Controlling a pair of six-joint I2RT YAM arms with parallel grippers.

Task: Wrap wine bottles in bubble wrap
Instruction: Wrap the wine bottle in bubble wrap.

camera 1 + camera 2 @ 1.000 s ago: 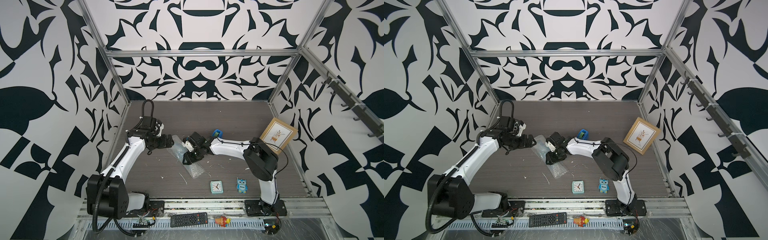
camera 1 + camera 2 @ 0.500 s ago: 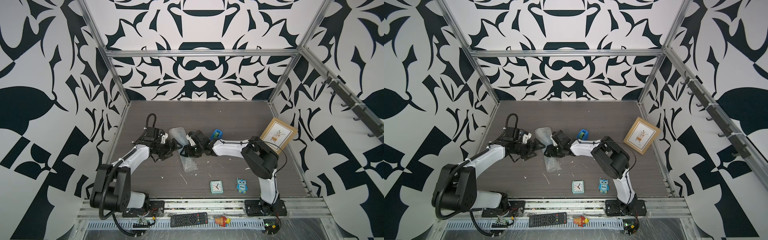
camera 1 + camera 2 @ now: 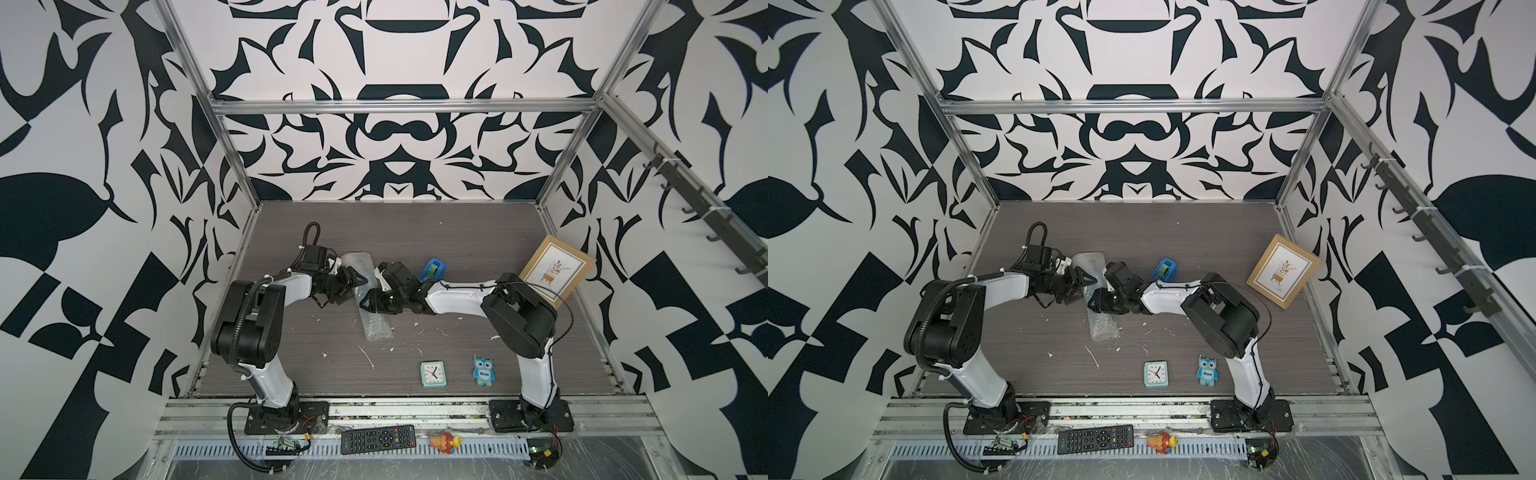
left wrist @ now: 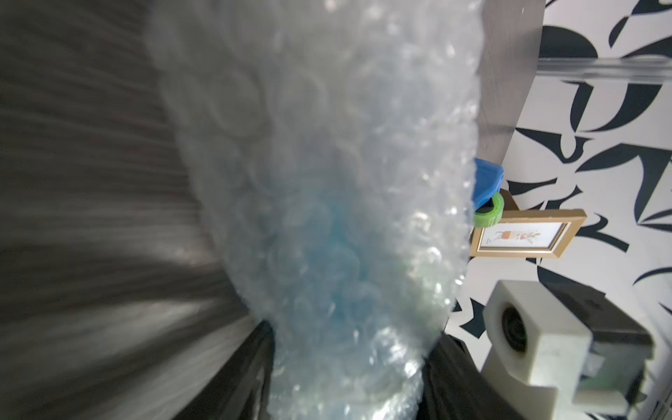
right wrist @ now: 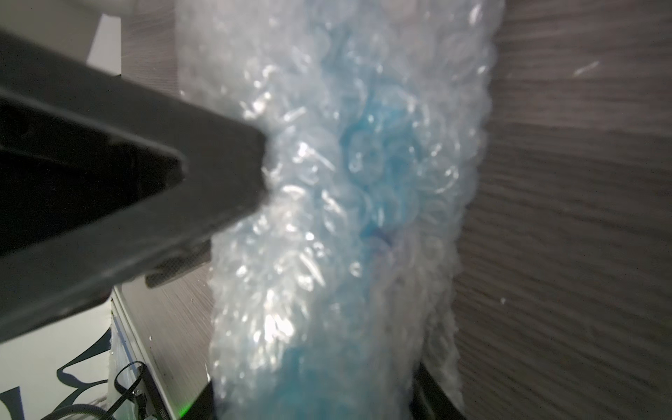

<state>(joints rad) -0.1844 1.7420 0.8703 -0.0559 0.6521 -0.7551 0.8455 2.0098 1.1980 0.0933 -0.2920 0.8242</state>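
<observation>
**One wine bottle (image 5: 371, 163), wrapped and flanked**

We find it inside the bubble wrap (image 3: 376, 324), mid-frame on the desk (image 3: 457, 232), long axis up-down. The right end effector (image 3: 371, 303) clamps the wrap, half open. The left end effector (image 3: 349, 290) straddles it opposite; whether it grips, we cannot tell.

Both top views look steeply down from high above the front edge onto the whole table (image 3: 415, 232), side by side, sharing nearly the entire scene with a slight sideways shift. The left wrist view sits very near the wrap (image 4: 327, 163), facing across it toward the dispenser (image 4: 487, 182), frame (image 4: 523, 234) and right wrist camera (image 4: 516, 329). The right wrist view faces the same wrap (image 5: 345, 182) from the opposite side, equally close.
</observation>
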